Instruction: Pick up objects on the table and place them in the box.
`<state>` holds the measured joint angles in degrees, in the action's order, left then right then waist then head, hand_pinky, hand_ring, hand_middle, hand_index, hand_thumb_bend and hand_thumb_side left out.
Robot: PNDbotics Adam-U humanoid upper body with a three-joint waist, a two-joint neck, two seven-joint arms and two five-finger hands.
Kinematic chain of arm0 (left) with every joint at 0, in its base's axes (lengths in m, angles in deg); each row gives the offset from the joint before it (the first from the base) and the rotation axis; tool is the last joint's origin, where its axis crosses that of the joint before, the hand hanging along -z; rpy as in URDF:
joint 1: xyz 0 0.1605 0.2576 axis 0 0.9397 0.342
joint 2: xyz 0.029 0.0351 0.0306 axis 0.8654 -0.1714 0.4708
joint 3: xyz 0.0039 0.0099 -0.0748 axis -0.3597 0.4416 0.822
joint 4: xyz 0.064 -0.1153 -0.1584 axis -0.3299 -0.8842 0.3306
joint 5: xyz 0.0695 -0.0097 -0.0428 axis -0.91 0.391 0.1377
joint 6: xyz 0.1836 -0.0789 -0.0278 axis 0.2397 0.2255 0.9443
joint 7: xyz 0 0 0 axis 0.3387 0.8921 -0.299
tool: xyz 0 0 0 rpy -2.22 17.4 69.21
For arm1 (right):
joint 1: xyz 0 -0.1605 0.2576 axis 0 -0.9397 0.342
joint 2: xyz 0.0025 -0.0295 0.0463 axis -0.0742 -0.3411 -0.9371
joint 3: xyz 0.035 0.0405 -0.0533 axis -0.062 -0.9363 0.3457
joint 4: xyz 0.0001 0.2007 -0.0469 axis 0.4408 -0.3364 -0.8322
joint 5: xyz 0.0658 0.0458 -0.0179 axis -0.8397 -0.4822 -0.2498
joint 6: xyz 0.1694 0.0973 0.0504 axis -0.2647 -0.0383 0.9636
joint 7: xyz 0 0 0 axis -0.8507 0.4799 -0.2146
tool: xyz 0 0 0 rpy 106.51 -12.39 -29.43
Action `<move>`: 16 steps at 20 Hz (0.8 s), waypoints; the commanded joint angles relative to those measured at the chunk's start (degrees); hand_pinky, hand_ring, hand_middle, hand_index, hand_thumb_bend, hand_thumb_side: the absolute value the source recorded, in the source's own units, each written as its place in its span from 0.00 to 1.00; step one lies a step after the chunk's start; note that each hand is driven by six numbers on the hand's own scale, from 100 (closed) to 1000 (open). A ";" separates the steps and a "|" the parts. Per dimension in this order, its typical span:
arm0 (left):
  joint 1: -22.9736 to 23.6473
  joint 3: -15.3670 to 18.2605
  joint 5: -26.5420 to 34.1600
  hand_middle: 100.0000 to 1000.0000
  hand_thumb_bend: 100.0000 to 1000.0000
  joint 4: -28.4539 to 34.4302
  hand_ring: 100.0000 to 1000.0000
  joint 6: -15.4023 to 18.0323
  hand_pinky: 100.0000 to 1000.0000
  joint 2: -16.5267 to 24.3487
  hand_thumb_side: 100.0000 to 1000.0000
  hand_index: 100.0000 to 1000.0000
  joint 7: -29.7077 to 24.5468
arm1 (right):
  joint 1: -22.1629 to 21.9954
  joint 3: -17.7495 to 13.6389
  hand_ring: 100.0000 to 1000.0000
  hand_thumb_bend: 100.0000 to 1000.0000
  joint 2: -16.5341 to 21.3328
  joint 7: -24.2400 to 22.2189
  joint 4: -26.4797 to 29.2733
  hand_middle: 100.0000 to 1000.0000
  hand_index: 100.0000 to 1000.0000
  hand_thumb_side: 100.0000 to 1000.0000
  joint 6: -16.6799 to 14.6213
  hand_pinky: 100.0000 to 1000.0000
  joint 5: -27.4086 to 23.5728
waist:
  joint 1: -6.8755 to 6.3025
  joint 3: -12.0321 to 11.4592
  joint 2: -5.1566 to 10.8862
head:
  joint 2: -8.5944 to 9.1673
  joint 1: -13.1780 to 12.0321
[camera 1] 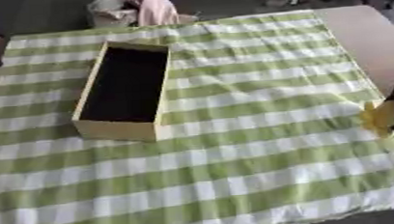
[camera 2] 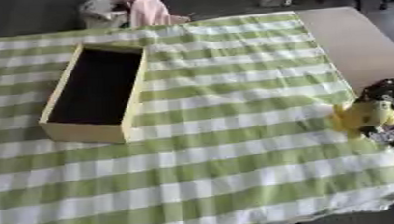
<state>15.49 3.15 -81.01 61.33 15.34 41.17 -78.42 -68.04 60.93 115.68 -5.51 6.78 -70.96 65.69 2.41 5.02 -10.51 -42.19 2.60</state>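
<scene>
Right hand [camera 2: 389,107] at the table's right edge, about halfway down, black fingers curled round a small yellow toy [camera 2: 361,116]; toy sits in the hand, on its inner side toward the table's middle, over the right edge of the green-and-white checked cloth [camera 2: 236,145]. Can't tell if the toy touches the cloth or is lifted off it. Left hand shows in neither view. Box [camera 2: 84,132], pale yellow walls, dark inside, open top, sits on the cloth toward the table's far left corner, long axis running near-to-far, slightly skewed. Box well apart from hand and toy, most of the cloth's width between them. Bare tan tabletop [camera 2: 349,38] exposed along the right edge beyond the cloth, far of the hand.
</scene>
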 commanded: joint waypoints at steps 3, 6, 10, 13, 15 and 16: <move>-0.65 0.24 0.06 0.79 0.00 1.08 0.91 0.01 0.41 0.68 0.70 0.67 -0.25 | 4.48 -0.47 0.65 0.00 2.66 -1.19 2.37 0.57 0.72 0.16 0.52 0.85 -2.18 | 0.14 -0.40 0.49 | 0.73 0.25; -0.85 0.16 0.17 0.79 0.00 1.08 0.91 0.10 0.41 0.60 0.70 0.67 -0.34 | 8.23 0.48 0.66 0.00 1.91 -2.85 2.89 0.57 0.72 0.16 0.86 0.86 -2.60 | 0.07 -0.87 0.41 | 1.08 0.56; -0.94 0.01 0.35 0.79 0.00 1.08 0.91 0.02 0.41 0.46 0.70 0.67 -0.50 | 14.02 2.01 0.66 0.00 -0.77 -5.14 2.72 0.57 0.72 0.16 0.89 0.85 -2.85 | 0.07 -1.32 0.38 | 1.45 0.71; -1.02 -0.05 0.47 0.79 0.00 1.08 0.91 -0.01 0.41 0.34 0.70 0.67 -0.62 | 18.01 3.26 0.66 0.00 -3.18 -6.65 2.23 0.58 0.73 0.16 1.19 0.86 -2.01 | 0.07 -1.59 0.45 | 1.70 0.70; -1.01 -0.09 0.54 0.79 0.00 1.08 0.91 -0.05 0.41 0.28 0.70 0.67 -0.65 | 21.19 4.11 0.66 0.00 -5.33 -7.63 1.56 0.58 0.73 0.16 1.33 0.87 -1.07 | 0.05 -1.77 0.53 | 1.75 0.65; -1.00 -0.10 0.56 0.79 0.00 1.08 0.91 -0.05 0.41 0.24 0.70 0.67 -0.68 | 22.61 4.44 0.66 0.00 -6.31 -8.01 1.20 0.58 0.73 0.15 1.34 0.87 -0.51 | 0.04 -1.82 0.55 | 1.81 0.59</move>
<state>15.26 3.12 -80.59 61.33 15.19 41.10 -78.92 -46.66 65.42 109.00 -12.92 7.94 -69.63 64.46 2.50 3.14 -10.80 -41.09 3.17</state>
